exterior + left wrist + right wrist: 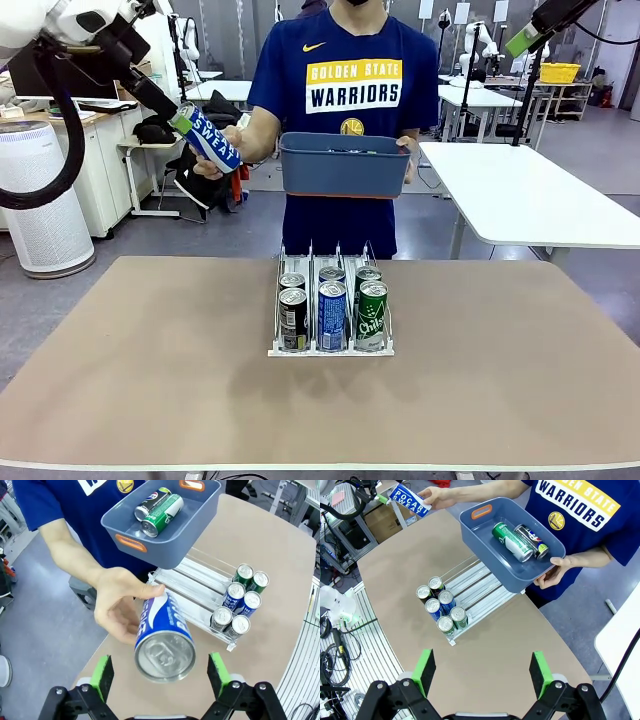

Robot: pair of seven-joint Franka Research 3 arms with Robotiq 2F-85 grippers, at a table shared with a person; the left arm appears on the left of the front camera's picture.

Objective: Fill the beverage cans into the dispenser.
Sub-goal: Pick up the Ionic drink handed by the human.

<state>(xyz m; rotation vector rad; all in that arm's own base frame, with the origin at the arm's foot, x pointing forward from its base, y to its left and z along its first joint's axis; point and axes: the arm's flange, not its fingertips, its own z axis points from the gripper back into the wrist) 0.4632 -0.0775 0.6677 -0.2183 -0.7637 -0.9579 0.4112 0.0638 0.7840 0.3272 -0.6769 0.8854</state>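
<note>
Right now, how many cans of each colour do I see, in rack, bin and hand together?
Blue cans: 3, rack 2, hand 1
Green cans: 3, rack 2, bin 1
Black cans: 3, rack 2, bin 1
Total: 9

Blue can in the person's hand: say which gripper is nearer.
Left. The left gripper stands open around the blue can; the right gripper hovers open far off, above the table.

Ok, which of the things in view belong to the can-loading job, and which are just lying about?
Job: blue can in the person's hand, offered to the open left gripper; green can and black can in the bin; dispenser with six cans.
Lying about: air purifier; white side table; yellow crate.
</note>
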